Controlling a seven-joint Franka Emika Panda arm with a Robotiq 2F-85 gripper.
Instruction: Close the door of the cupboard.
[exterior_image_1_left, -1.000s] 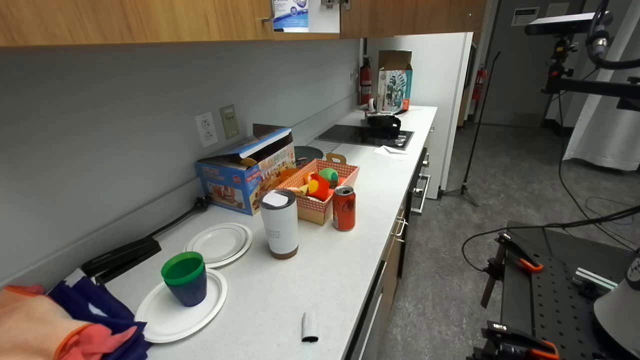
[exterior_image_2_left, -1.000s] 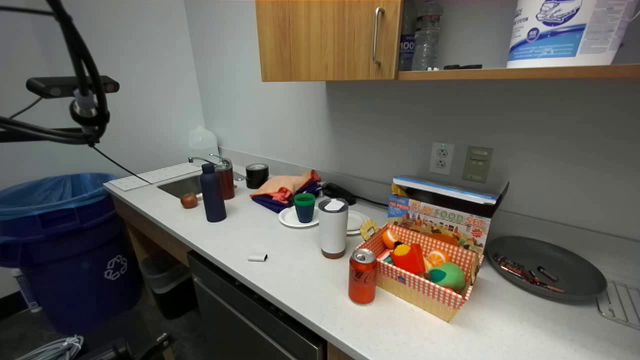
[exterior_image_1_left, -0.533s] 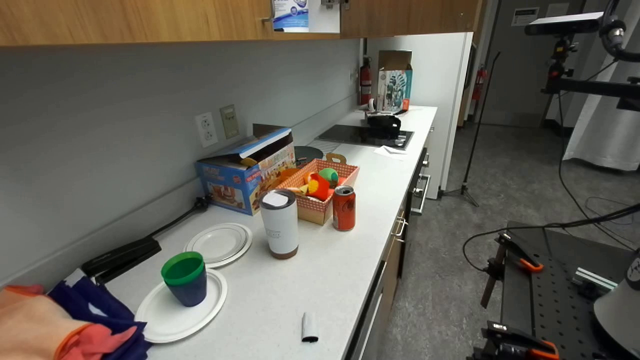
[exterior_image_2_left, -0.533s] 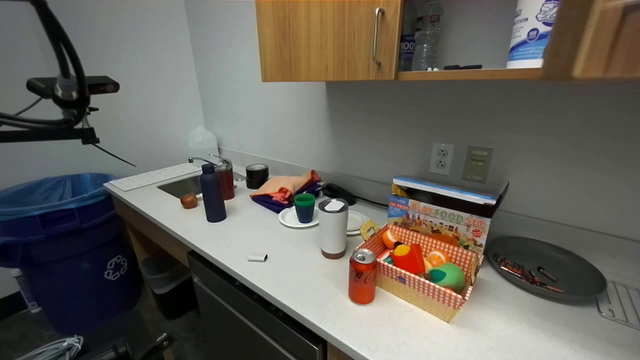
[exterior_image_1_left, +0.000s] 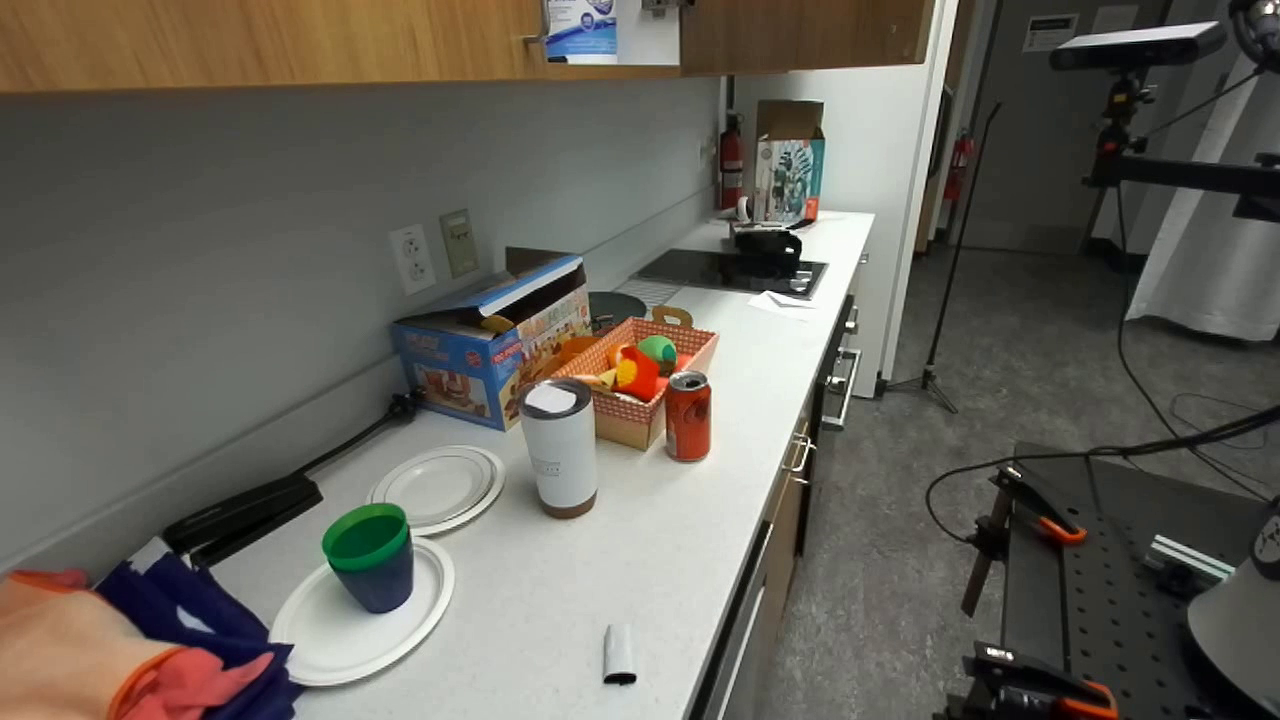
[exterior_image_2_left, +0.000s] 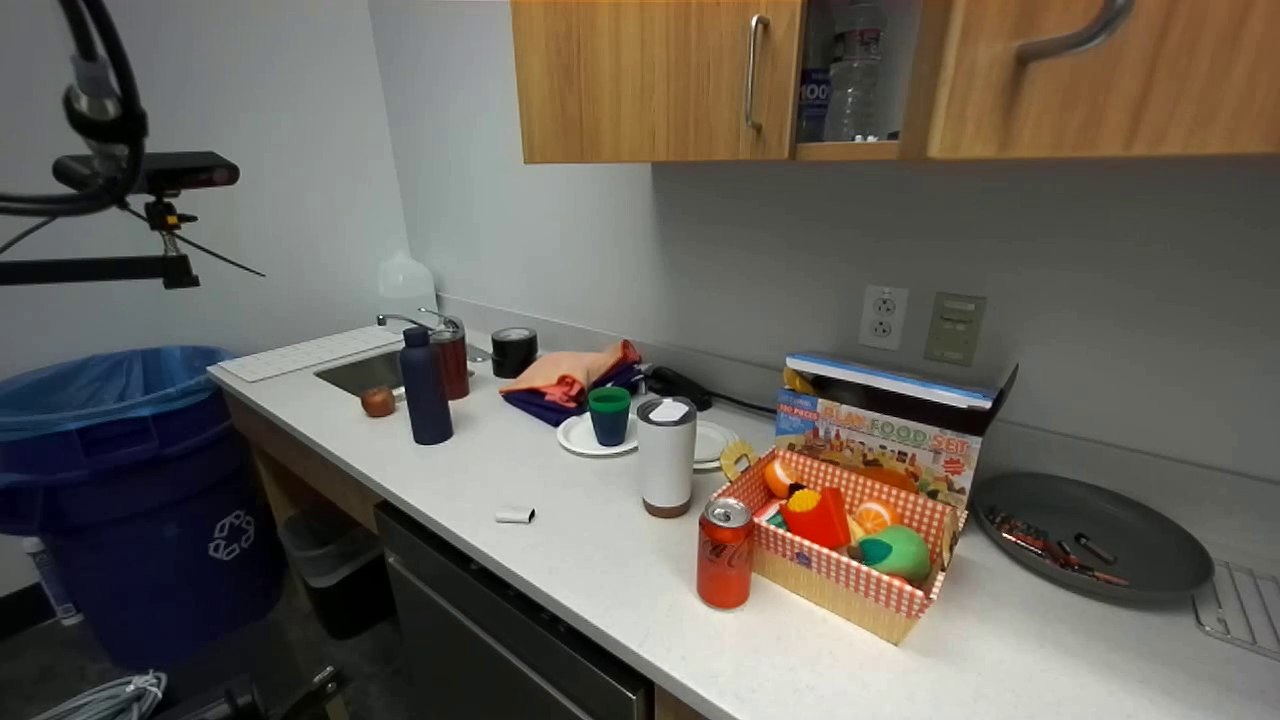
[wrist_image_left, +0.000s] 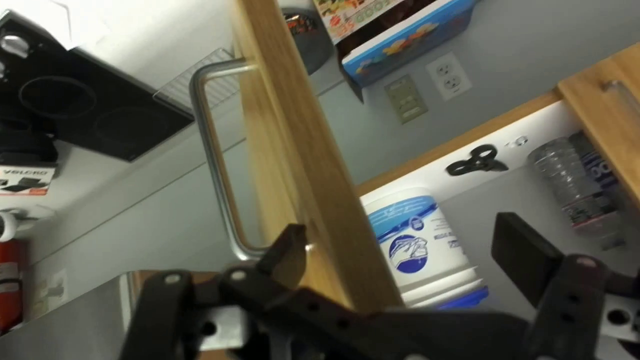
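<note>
Claw (wrist_image_left: 401, 243) spread apart, straddling the door (wrist_image_left: 317, 165) in wrist view; contact unclear. Door stands ajar on the cupboard (wrist_image_left: 460, 142). Probably stiff, smooth, light to swing: no pinch needed, push outer face beside handle (wrist_image_left: 216, 155).

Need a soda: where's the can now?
In an exterior view, the can stands on the counter just right of centre, beside the left end of the basket.

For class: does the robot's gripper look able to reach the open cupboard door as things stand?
Likely yes: in the wrist view, the gripper stands open astride the edge of the door, with nothing visibly blocking it. Contact is unclear.
</note>
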